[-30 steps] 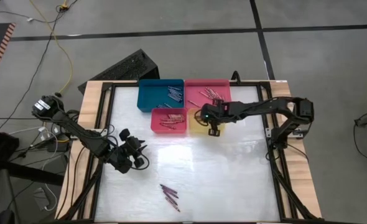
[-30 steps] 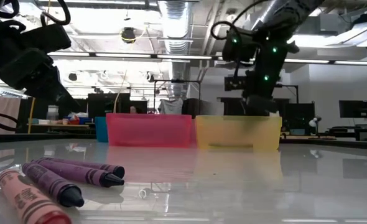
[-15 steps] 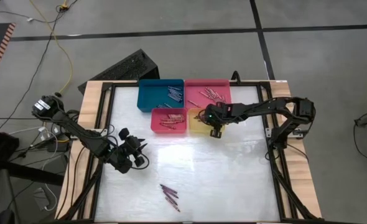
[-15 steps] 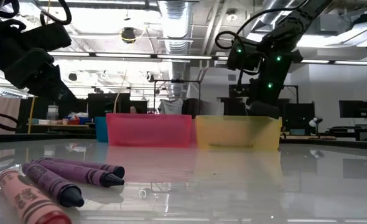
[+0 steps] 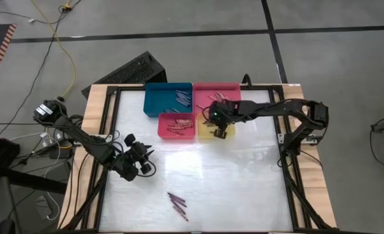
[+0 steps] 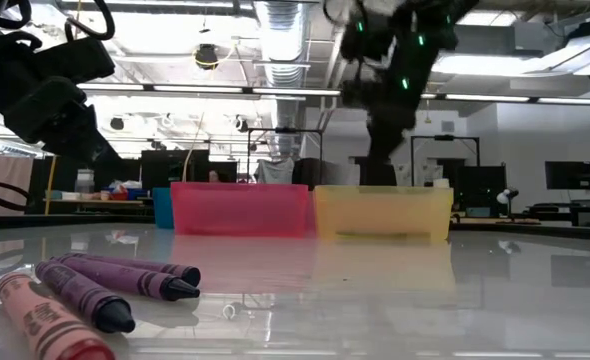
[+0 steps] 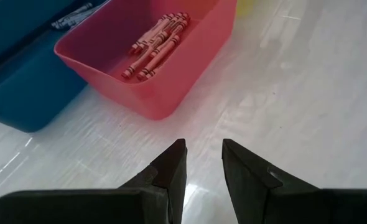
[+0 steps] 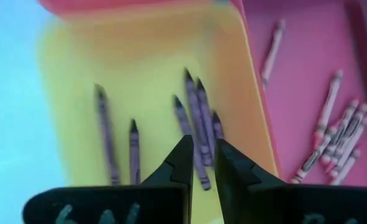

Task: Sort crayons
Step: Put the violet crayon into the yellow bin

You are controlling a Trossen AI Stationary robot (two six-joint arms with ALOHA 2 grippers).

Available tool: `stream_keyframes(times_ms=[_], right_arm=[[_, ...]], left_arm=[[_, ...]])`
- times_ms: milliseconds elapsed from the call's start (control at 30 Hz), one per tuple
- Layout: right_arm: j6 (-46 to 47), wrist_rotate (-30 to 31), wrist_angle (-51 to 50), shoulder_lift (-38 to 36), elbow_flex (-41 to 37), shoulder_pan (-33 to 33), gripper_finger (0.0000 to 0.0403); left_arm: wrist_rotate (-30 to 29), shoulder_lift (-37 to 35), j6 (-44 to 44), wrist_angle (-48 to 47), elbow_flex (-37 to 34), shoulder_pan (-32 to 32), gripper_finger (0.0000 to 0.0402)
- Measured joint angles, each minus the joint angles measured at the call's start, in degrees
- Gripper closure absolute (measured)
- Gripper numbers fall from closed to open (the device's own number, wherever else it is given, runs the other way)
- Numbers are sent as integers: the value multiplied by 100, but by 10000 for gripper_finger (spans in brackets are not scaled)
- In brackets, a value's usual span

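Note:
Several purple crayons (image 8: 196, 127) lie flat in the yellow tray (image 5: 207, 132). My right gripper (image 8: 202, 152) hangs above them, fingers a little apart with nothing between; it also shows in the high view (image 5: 222, 131) and the low view (image 6: 375, 172). Red crayons (image 7: 155, 43) lie in the red tray (image 5: 177, 127), pink ones (image 8: 333, 134) in the pink tray (image 5: 217, 95). A few loose crayons (image 5: 178, 204), purple (image 6: 115, 280) and pink (image 6: 50, 322), lie on the table near its front edge. My left gripper (image 7: 203, 152) waits open at the table's left (image 5: 146, 161), pointing at the red tray.
A blue tray (image 5: 168, 99) with crayons stands at the far left of the tray group. The four trays sit close together at the table's far middle. The white tabletop (image 5: 231, 182) stretches bare between the trays and the loose crayons.
My right gripper has risen over the yellow tray and shifted a little toward the table's left and far edge.

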Motion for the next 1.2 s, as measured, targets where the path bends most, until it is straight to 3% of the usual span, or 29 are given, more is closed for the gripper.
stream_keyframes(times_ms=[233, 367, 467, 800, 967, 1200], right_arm=[[390, -234, -761, -4, 1150, 565, 344], [857, -706, -246, 2, 1469, 1240, 344], [1135, -715, 425, 60, 1464, 1917, 344], [1363, 415, 2071, 1269, 1463, 3901, 344], [1910, 795, 2299, 2030, 1591, 4265, 344], [2252, 631, 2211, 2754, 2041, 4356, 344]], left_arm=[[119, 0, -2, 3, 0, 0, 307], [123, 0, -1, 6, 1, 0, 307], [121, 0, -3, 26, 0, 0, 307], [328, 0, -164, 108, 0, 0, 307], [425, 0, -144, 156, 2, -28, 307], [372, 0, 211, 191, 1, -28, 307]])
